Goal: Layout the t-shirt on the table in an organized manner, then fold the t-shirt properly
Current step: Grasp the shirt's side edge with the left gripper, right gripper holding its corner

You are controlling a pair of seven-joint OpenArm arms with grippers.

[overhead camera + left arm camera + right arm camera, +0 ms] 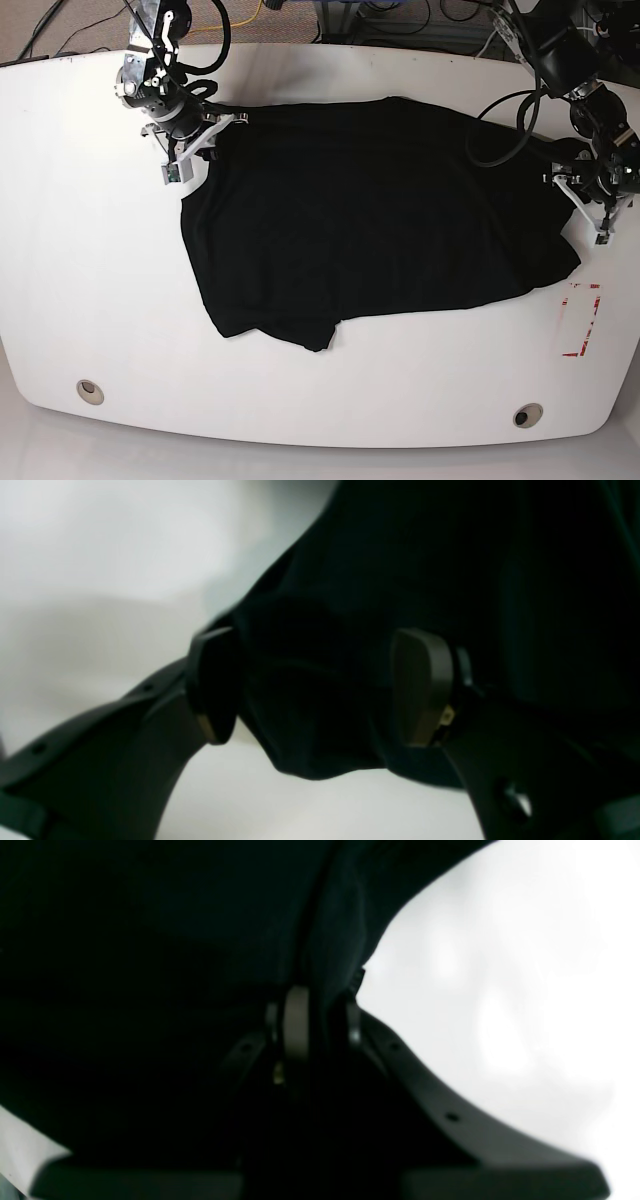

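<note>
The black t-shirt (370, 210) lies spread across the white table (100, 280), with a small folded flap at its near edge. My right gripper (185, 140) is at the shirt's far left corner. In the right wrist view its fingers (296, 1030) stand close together, and the right gripper (324, 1025) is shut on a fold of the t-shirt (150, 940). My left gripper (580, 195) is at the shirt's right edge. In the left wrist view the left gripper (317, 685) is open, its pads (420, 685) wide apart around a bunch of the t-shirt (450, 555).
Two round metal grommets (90, 390) (527, 415) sit near the table's front edge. A red tape rectangle (582, 320) is marked at the right, just below the shirt's corner. Cables hang behind the far edge.
</note>
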